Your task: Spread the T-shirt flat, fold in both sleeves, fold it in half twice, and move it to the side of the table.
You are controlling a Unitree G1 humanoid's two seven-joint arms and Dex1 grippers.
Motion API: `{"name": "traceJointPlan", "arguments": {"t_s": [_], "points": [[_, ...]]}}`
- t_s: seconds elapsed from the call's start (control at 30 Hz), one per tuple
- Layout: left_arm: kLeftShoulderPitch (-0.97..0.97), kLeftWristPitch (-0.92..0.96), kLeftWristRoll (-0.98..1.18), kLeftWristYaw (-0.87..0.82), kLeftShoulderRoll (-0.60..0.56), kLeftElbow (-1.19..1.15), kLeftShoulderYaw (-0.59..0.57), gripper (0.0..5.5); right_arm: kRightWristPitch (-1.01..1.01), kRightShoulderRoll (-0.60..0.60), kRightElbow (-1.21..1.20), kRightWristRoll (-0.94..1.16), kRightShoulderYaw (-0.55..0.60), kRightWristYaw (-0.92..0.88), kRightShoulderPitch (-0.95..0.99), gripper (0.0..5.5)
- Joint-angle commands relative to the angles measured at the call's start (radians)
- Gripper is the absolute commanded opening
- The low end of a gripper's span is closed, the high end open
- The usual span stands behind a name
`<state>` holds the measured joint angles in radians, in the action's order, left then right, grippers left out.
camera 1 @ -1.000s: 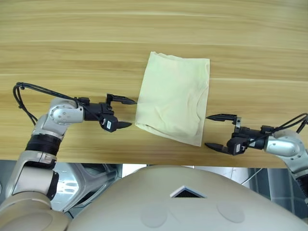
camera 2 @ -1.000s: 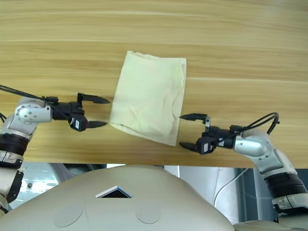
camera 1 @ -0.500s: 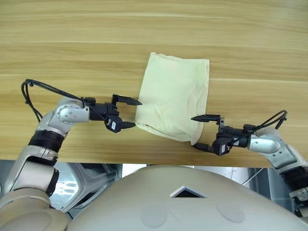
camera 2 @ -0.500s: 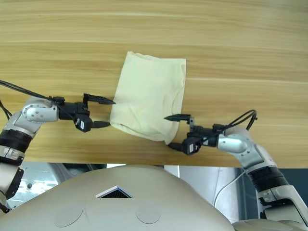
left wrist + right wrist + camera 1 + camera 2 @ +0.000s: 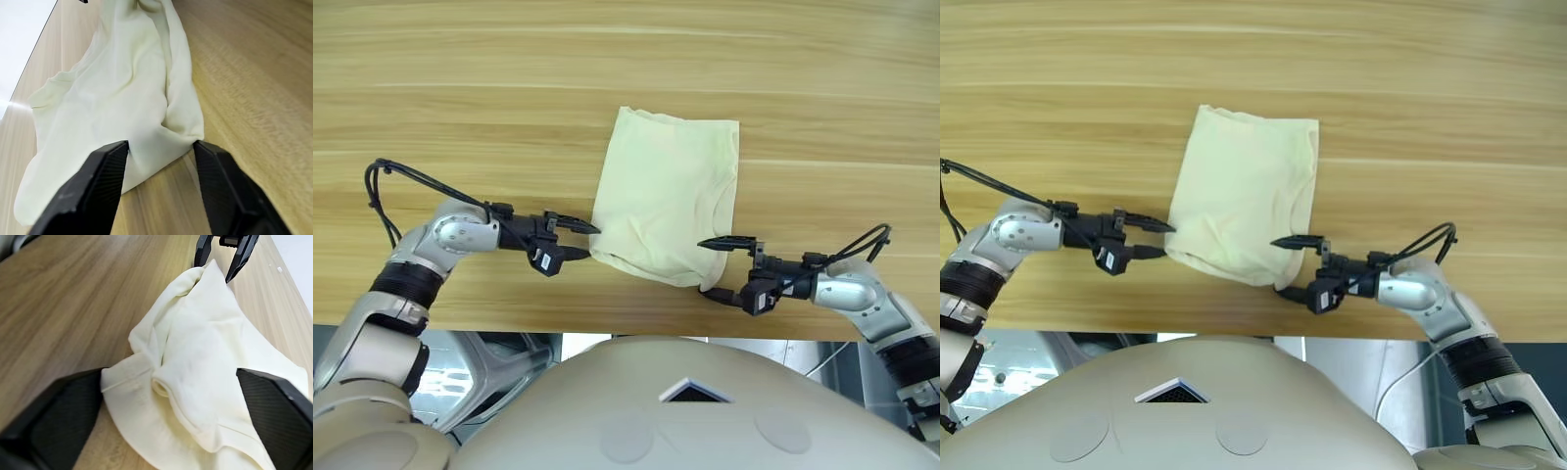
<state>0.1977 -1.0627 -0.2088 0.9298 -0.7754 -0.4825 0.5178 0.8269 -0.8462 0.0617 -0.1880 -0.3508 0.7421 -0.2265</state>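
Wood, pale and straight-grained: tabletop point(image 5: 460, 117), on which every item listed is carried.

Cotton, pale yellow: T-shirt point(image 5: 666, 196), laid at the middle of the tabletop toward the near edge. It is already folded into a slightly skewed rectangle, with the sleeves tucked in and the curve of the collar seen near its right side. Its position is unchanged over the last second.

Left gripper point(image 5: 590, 241): placed at the near left corner of the T-shirt. A second ago it was held clear of the cloth. It has since been advanced, and its gap has been narrowed. In the left wrist view the fingers point(image 5: 105, 181) are seen spread to either side of the corner, with cloth between them but not yet pinched.

Right gripper point(image 5: 705, 267): placed at the near right corner. It was right beside the cloth's edge a second ago and has been brought in. Its fingers point(image 5: 63, 406) are spread wide, the corner is lying between them, and nothing is clamped.

Assessment: both near corners are judged to be bracketed for a two-handed grasp. A further half fold, with the near edge carried to the far edge, is taken to be the step in hand. Closure on all layers is required, or the lower ones may be left behind.
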Motion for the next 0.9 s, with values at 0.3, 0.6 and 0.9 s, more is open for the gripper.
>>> {"name": "traceJointPlan", "arguments": {"t_s": [0.3, 0.6, 0.9], "points": [[-0.023, 0.021, -0.038, 0.009, -0.008, -0.018, 0.049, 0.25, -0.043, -0.015, 0.016, -0.046, -0.015, 0.014, 0.002, 2.41], [-0.024, 0.029, -0.002, 0.021, -0.005, 0.004, 0.055, 0.06, -0.05, -0.016, 0.021, -0.042, -0.013, 0.016, 0.008, 0.86], [-0.112, 0.077, 0.259, 0.12, -0.082, 0.212, 0.079, 0.06, -0.031, -0.04, 0.01, 0.025, 0.0, 0.049, 0.012, 0.09]]}}
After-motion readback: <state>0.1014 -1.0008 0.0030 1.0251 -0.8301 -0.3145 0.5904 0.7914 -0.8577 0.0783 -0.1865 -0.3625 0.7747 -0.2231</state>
